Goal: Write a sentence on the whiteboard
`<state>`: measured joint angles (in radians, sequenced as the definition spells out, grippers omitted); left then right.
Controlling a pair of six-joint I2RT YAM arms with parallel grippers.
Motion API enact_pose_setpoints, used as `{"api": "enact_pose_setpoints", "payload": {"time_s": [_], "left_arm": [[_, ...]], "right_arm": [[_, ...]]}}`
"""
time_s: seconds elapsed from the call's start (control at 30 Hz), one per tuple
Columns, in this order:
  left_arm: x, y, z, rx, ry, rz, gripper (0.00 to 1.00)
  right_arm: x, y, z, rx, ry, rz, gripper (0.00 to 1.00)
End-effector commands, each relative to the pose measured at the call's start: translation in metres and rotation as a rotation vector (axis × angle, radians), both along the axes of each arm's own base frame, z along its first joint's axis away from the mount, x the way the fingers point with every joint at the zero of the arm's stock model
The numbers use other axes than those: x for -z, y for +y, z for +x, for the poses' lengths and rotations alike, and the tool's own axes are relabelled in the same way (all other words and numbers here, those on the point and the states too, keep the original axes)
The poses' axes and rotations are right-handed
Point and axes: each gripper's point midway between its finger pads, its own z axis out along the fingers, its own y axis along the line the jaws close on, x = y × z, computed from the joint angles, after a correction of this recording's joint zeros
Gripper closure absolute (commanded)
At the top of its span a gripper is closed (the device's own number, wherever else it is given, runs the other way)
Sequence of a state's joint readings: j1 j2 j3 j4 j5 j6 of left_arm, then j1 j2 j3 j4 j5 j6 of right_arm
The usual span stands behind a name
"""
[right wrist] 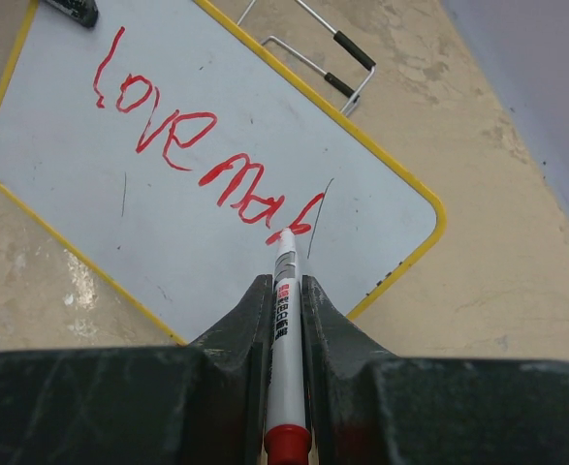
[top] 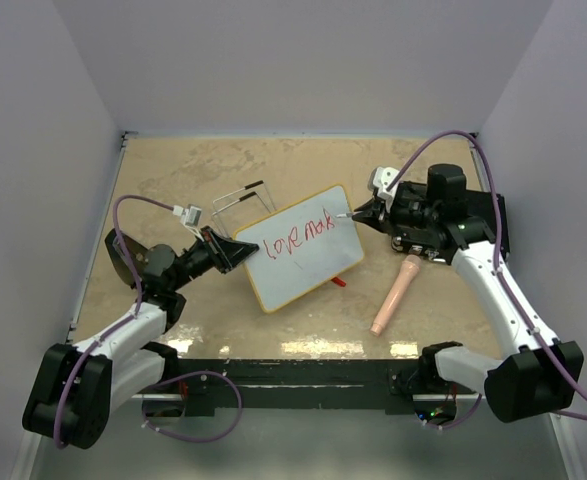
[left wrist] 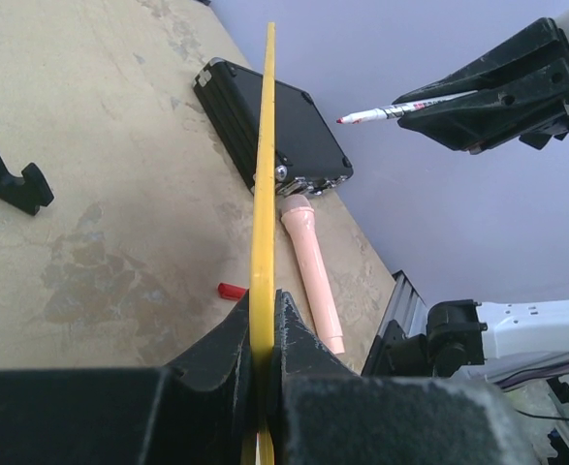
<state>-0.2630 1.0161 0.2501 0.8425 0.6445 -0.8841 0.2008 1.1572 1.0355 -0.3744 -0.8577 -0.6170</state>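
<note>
The whiteboard is a white board with a yellow rim, held tilted above the table. My left gripper is shut on its left edge, and in the left wrist view the yellow rim runs edge-on between the jaws of the left gripper. The sentence reads "love mak" in red. My right gripper is shut on a silver red-ended marker. The marker's tip points at the last red stroke. The left wrist view shows that tip a little off the board face.
A pink cylinder lies right of the board, and a small red cap sits by the board's lower edge. A black case is under the right arm. A wire stand is behind the board. A black clip foot rests on the table.
</note>
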Motion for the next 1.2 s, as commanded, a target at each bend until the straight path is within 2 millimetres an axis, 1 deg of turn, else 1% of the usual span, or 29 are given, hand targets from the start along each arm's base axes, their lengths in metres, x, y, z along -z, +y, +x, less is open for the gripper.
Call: {"api": "enact_pose_setpoints", "payload": {"time_s": [0.0, 0.2, 0.37, 0.5, 0.83, 1.17], "left_arm": [[-0.054, -0.001, 0.0, 0.012, -0.191, -0.046, 1.0], [-0.057, -0.002, -0.004, 0.027, -0.197, -0.053, 1.0], [-0.054, -0.001, -0.009, 0.031, -0.197, -0.05, 1.0], [-0.054, -0.001, -0.009, 0.031, -0.197, -0.049, 1.0], [-0.051, 0.002, -0.011, 0.013, -0.179, -0.058, 1.0], [-0.053, 0.003, -0.014, 0.011, -0.182, -0.081, 1.0]], "right_arm": [[-0.009, 0.003, 0.001, -0.026, -0.029, 0.027, 1.0], [-0.004, 0.003, 0.002, -0.021, -0.018, 0.028, 1.0], [-0.003, 0.002, 0.001, -0.03, -0.026, 0.032, 1.0], [0.0, 0.002, 0.0, -0.039, -0.025, 0.032, 1.0], [0.0, -0.002, 0.0, -0.038, -0.031, 0.039, 1.0], [-0.002, -0.009, 0.001, -0.021, -0.043, 0.056, 1.0]]}}
